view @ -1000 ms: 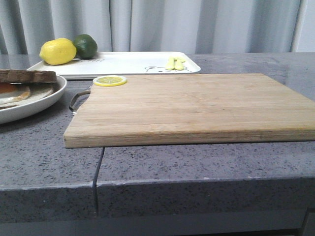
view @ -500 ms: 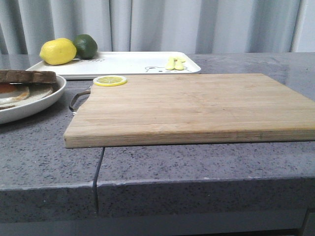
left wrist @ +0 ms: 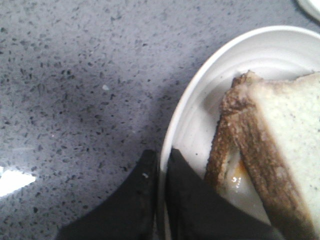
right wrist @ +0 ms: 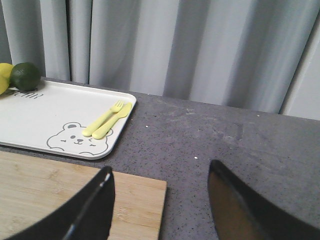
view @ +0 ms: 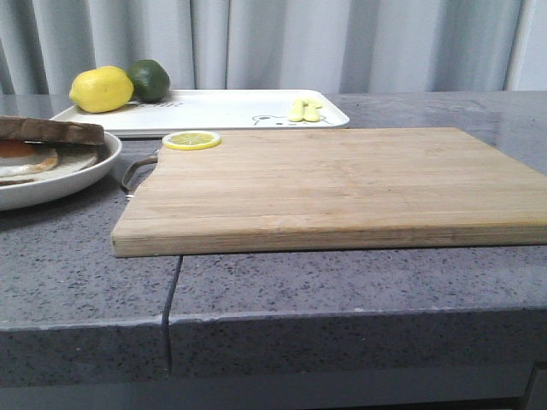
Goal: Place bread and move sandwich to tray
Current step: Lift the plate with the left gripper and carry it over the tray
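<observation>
The sandwich (view: 47, 132) lies on a round white plate (view: 51, 190) at the table's left edge. In the left wrist view the bread (left wrist: 287, 135), pale with a dark brown crust, lies on top of the fried egg (left wrist: 239, 179) and a lower slice. My left gripper (left wrist: 161, 167) is shut on the plate's rim (left wrist: 176, 125), one finger outside and one inside. The white tray (view: 222, 111) with the bear drawing lies at the back. My right gripper (right wrist: 160, 200) is open and empty above the far right corner of the cutting board (right wrist: 50, 190), near the tray (right wrist: 50, 115). Neither gripper shows in the front view.
A wooden cutting board (view: 325, 184) fills the middle, with a lemon slice (view: 191, 140) on its far left corner. A lemon (view: 101, 90), a lime (view: 149, 79) and a yellow fork and spoon (view: 305, 109) lie on the tray. Grey curtains hang behind.
The plate with the sandwich has shifted to the right toward the cutting board and sits a little higher in the front view.
</observation>
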Motion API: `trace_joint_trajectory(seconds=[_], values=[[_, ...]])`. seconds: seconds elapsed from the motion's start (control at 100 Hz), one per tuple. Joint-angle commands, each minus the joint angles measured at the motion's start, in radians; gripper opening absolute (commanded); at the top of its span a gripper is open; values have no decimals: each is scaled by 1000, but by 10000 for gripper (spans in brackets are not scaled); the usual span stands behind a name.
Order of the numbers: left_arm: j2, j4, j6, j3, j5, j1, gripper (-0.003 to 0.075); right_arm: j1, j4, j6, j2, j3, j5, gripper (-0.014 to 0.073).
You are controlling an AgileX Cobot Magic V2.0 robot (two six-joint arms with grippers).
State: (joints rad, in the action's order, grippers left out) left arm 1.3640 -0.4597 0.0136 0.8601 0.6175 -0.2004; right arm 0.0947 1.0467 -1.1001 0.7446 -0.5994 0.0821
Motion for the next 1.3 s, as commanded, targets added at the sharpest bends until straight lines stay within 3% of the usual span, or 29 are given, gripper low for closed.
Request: trace_joint_trajectory(seconds=[0.0,0.26,0.56,0.93,1.29], values=[[-60,-52,2,25,-33,-2,-19,-7,12,-8,-6,-27,-44,424],[-136,-148,11,25,-29,-2,-19,-7,12,-8,-6,-27,-44,424],[-154,-485,215,40,-18,-2,-19,-7,13,-7,-6,-27,-44,424],[-25,-492,216,278,80,4,-20,-7,34,-7,-6,-27,-44,424],[216,-501,211,543,95,112,-20,-7,34,-7,-6,-27,-44,424]])
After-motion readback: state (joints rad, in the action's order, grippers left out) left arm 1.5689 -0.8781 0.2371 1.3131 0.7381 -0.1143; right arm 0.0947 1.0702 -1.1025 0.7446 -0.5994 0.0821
